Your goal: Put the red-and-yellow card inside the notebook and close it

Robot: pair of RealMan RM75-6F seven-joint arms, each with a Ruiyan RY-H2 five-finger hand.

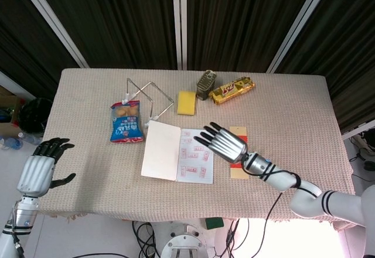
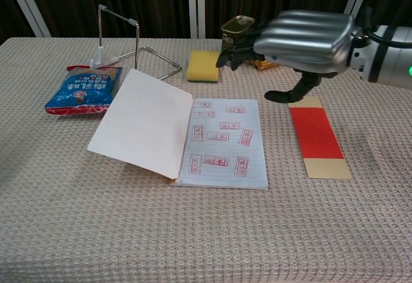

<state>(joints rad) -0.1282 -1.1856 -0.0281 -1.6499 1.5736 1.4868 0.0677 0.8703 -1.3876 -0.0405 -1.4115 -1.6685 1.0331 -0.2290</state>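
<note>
The notebook (image 1: pixel 179 154) (image 2: pixel 222 143) lies open mid-table, its white cover (image 2: pixel 143 121) raised to the left and a stamped lined page facing up. The red-and-yellow card (image 2: pixel 316 137) (image 1: pixel 239 131) lies flat on the cloth just right of the notebook. My right hand (image 1: pixel 221 142) (image 2: pixel 302 40) hovers open above the gap between notebook and card, fingers spread, holding nothing. In the head view it covers part of the card. My left hand (image 1: pixel 42 170) hangs open beyond the table's left edge, away from everything.
A blue snack bag (image 1: pixel 126 123) and a wire stand (image 1: pixel 146 97) sit left of the notebook. Behind it are a yellow sponge (image 1: pixel 187 102), a tin can (image 1: pixel 205 84) and a gold snack bar (image 1: pixel 232 90). Dark curtains back the table.
</note>
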